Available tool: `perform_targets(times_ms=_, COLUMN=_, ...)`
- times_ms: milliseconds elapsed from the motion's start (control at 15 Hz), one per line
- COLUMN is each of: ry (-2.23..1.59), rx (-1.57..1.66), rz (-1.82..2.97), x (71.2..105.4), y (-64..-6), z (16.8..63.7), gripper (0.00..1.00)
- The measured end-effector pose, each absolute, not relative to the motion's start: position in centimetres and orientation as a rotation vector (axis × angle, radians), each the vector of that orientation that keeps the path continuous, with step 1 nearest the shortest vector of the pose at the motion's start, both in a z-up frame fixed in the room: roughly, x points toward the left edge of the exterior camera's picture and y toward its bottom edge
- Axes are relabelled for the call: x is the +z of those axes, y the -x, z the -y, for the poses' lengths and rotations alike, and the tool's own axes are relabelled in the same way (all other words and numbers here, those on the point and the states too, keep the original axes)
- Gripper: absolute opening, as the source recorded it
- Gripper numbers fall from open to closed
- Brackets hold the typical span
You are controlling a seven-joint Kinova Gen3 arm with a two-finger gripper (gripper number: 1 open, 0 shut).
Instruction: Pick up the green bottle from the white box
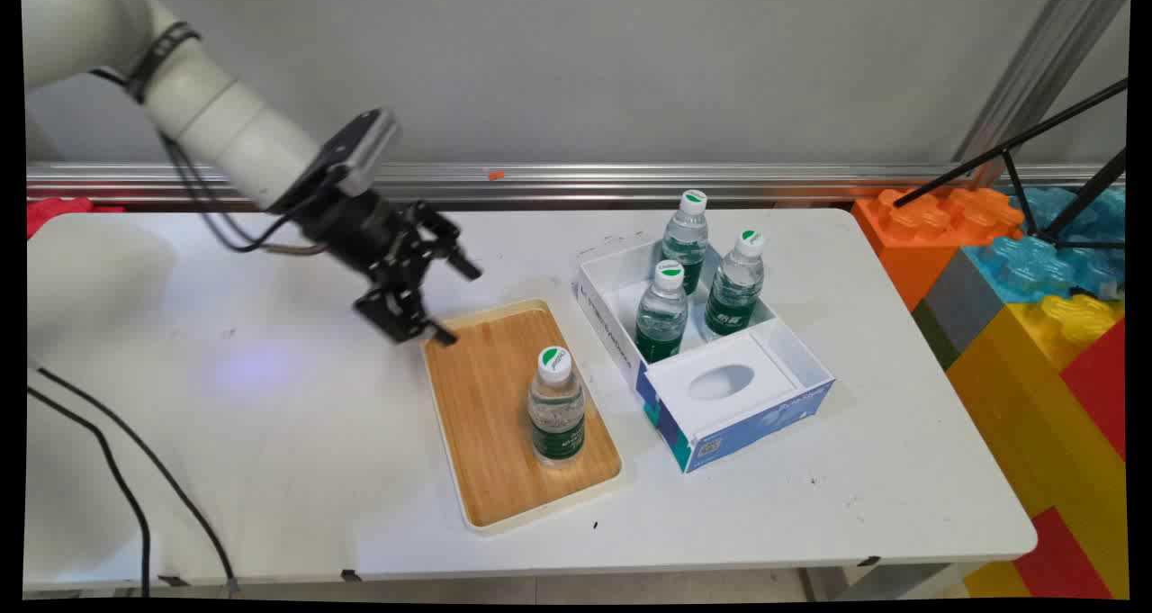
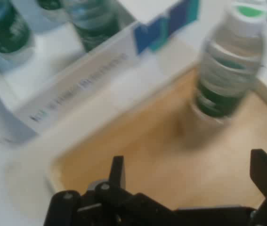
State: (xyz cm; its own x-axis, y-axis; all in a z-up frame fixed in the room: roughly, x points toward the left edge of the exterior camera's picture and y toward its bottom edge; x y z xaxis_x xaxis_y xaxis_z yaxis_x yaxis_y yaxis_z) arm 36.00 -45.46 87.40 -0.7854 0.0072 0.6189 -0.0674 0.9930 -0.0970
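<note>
My gripper point(image 1: 457, 300) hangs open and empty over the far left corner of a wooden tray point(image 1: 486, 397). One water bottle point(image 1: 555, 406) with a green label and white cap stands upright on the tray, apart from the fingers. In the hand view the same bottle point(image 2: 230, 70) is at upper right, the tray point(image 2: 138, 141) spreads below it, and my gripper point(image 2: 190, 172) is spread wide with nothing between the fingers. To the right of the tray sits a white and blue box point(image 1: 711, 388) with three more bottles point(image 1: 664, 311) standing in it.
The box point(image 2: 76, 75) lies just beyond the tray in the hand view. Large coloured toy bricks point(image 1: 1035, 325) stand off the table's right end, with a black tripod leg point(image 1: 1017, 145) above them. Black cables point(image 1: 135, 469) trail across the table's left front.
</note>
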Motion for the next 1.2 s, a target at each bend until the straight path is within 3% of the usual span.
perform_targets(times_ms=467, ry=-0.027, rx=0.192, rz=2.353, x=85.0, y=-29.6, z=51.5, gripper=1.00)
perform_targets(times_ms=1200, ry=-0.021, rx=0.157, rz=2.223, x=80.7, y=-21.1, z=55.3, gripper=1.00)
